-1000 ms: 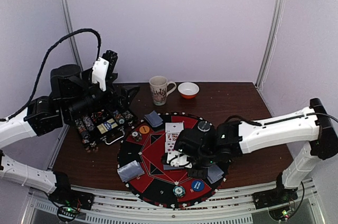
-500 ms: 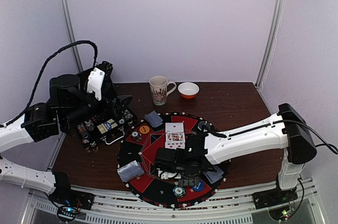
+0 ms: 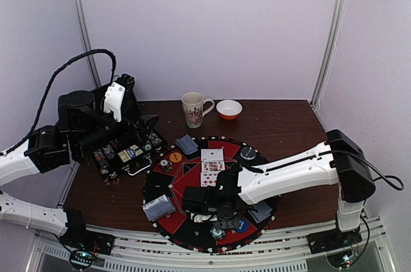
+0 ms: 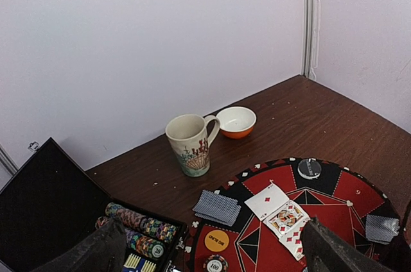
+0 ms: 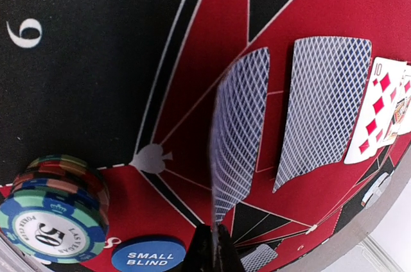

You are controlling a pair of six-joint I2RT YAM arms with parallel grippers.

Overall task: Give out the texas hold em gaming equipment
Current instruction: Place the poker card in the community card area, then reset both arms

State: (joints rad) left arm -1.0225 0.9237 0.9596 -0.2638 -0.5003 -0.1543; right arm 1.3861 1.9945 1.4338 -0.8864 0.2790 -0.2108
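Card (image 5: 234,137), back up and bowed, pinched at its edge by right end effector (image 5: 212,246) over red part of mat (image 5: 77,79). Second card (image 5: 324,105) lies face-down beside it, then face-up cards (image 5: 379,102). Chip stack (image 5: 54,211), blind disc (image 5: 146,256) near. Left end effector (image 4: 212,256) spread wide above case (image 4: 38,201) on desk (image 4: 308,111).
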